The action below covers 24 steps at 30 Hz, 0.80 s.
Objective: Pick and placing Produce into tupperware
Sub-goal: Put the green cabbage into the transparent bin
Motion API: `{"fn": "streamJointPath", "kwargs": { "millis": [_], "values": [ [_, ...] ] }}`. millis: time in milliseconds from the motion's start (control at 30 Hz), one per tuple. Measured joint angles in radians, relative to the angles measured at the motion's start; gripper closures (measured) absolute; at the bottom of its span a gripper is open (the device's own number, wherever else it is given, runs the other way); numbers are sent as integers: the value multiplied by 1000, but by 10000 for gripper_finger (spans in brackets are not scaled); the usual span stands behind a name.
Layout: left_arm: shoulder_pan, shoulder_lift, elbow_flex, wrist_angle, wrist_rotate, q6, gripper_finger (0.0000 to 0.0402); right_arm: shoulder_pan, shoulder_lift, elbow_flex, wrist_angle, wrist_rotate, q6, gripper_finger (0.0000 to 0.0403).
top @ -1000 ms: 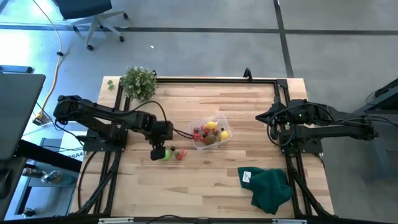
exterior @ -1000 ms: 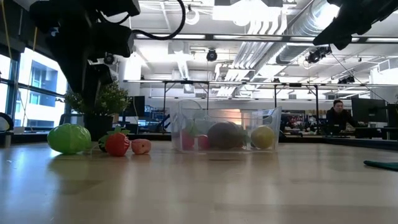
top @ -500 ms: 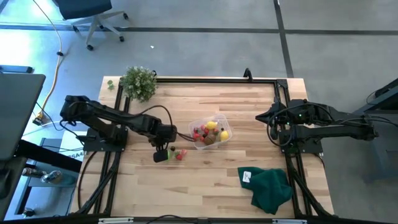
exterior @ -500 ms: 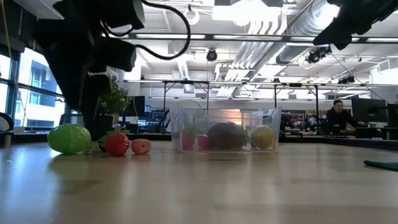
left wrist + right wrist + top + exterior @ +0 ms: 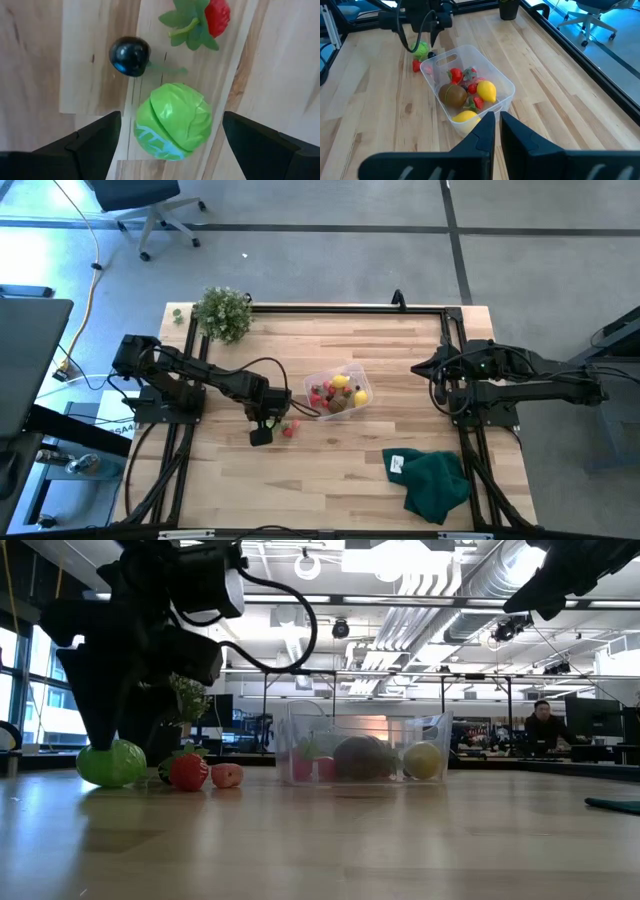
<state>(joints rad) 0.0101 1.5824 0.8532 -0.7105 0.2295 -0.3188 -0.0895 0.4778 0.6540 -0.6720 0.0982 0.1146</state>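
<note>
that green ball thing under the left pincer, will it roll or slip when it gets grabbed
The green toy vegetable looks round and glossy, so it may well roll if nudged off-centre. The left pincer is open with one finger on each side of it, which should help trap it. Its smooth, faceted skin might slip a little between the fingers. A small dark ball lies close by and could get bumped.
</note>
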Motion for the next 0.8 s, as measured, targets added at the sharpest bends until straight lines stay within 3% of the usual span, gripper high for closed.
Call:
{"fn": "streamJointPath", "kwargs": {
  "millis": [800],
  "values": [
    [0,28,0,12,-60,-54,62,0,0,0,0,0,0,384]
  ]
}}
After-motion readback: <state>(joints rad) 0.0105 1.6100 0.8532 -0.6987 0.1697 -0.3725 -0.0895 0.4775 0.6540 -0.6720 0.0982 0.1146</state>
